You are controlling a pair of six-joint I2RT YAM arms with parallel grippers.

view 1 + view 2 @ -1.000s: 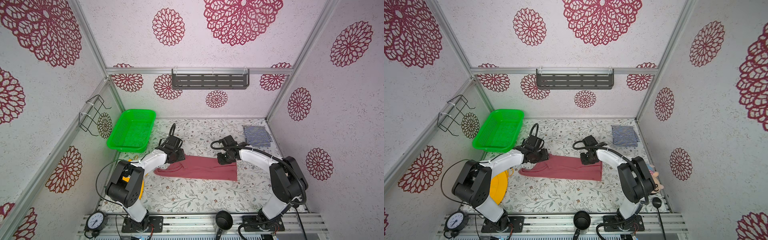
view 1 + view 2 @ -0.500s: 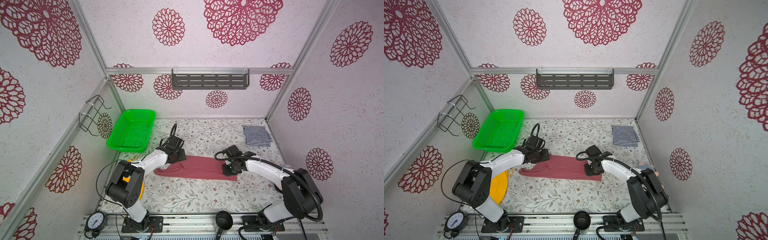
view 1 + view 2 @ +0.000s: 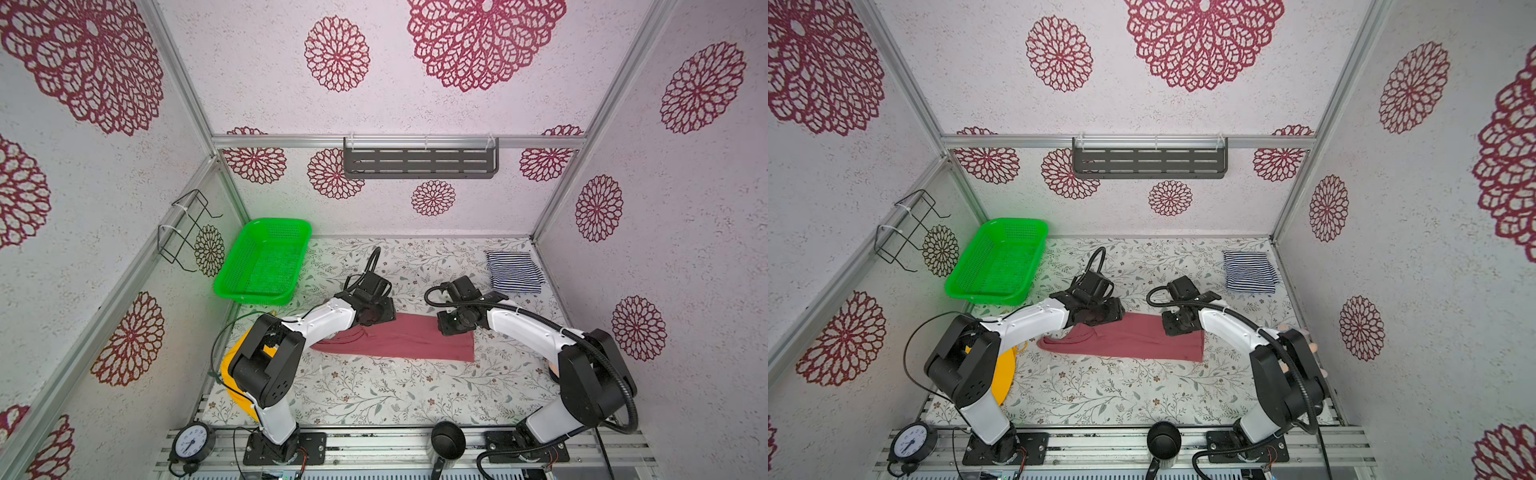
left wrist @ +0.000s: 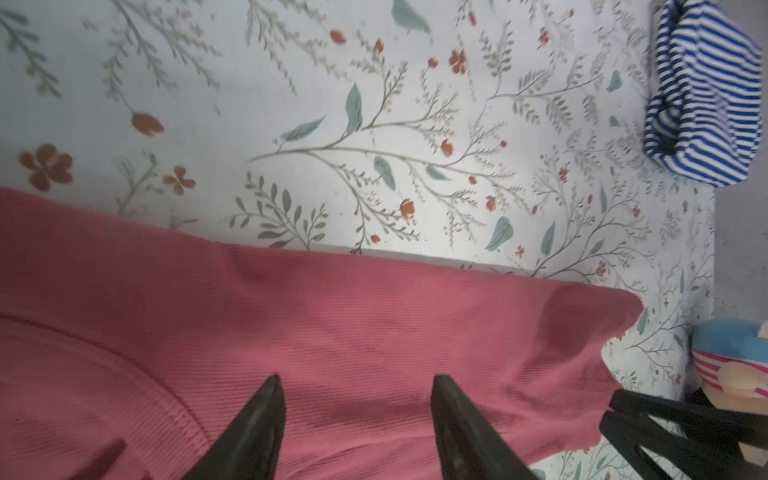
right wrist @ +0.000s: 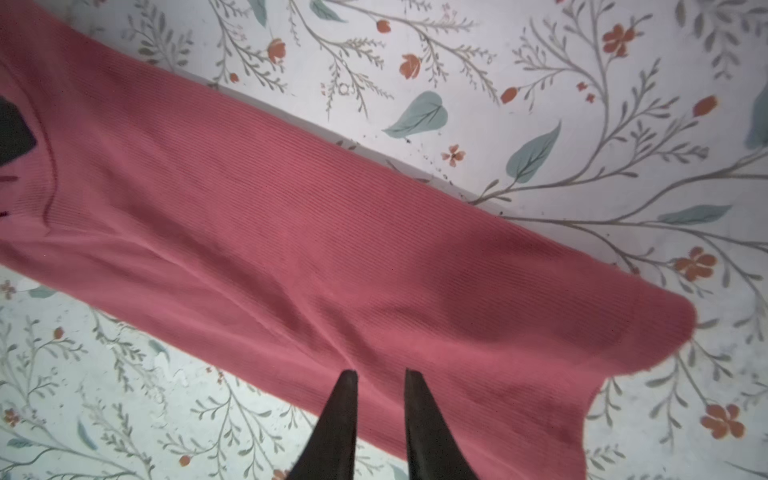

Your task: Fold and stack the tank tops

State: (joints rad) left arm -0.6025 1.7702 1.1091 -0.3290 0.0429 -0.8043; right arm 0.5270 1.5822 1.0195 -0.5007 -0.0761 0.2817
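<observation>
We see the rose-red tank top point(image 3: 395, 343) lying flat as a long band in the middle of the counter point(image 3: 374, 395). The left hand point(image 4: 355, 378) is over the middle of its back edge, fingers spread. The right hand point(image 5: 378, 372) is over its 2 o'clock edge, fingers nearly together; they pinch no cloth. The striped tank top point(image 3: 513, 272) lies folded at the counter's 1 o'clock corner, apart from both hands.
</observation>
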